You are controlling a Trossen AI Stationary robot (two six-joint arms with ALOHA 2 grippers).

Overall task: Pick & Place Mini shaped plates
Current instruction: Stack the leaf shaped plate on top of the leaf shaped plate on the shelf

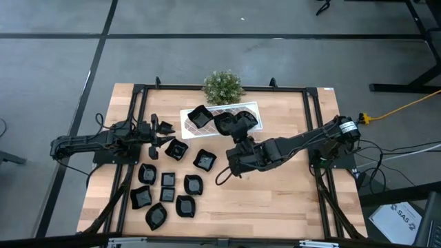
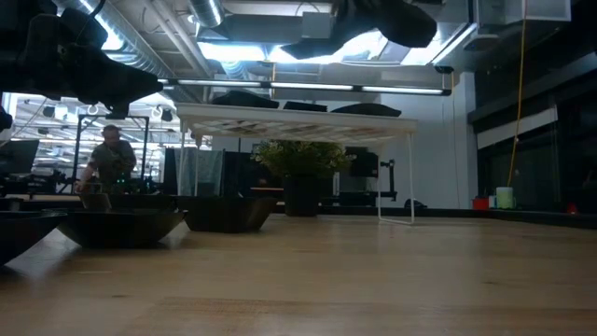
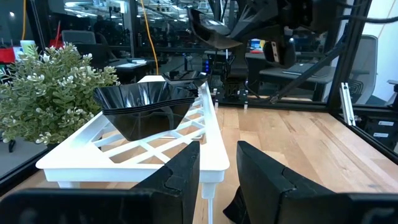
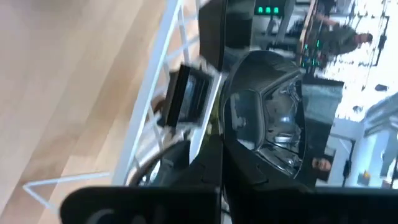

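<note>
A pale wooden table (image 1: 275, 200) with a black frame stands on a grey floor, and a workshop with a person shows beyond its far edge. Taking the white lattice-patterned rectangular rack (image 1: 252, 109) as the landmark: nearest the camera side of the table, well short of the rack, lies a cluster of small glossy black dishes of mixed shapes (image 1: 168, 195), loose on the wood. Closer to the rack's near left corner hangs the left gripper (image 1: 162, 132), its fingers (image 3: 180, 177) parted with nothing between them. Over the rack's near edge hangs the right gripper (image 1: 242, 124), jaws closed on the rim of a rounded glossy black dish (image 4: 273, 118), carried above the lattice. A square black dish (image 1: 200, 117) already sits on the rack's left part. Behind the rack stands a small green bushy plant (image 1: 222, 87).

The risk, as I judge it: the rim grip is thin, so the carried dish could swing or slip, and released too low or off-centre it may strike the seated dish or slide off the lattice edge.
</note>
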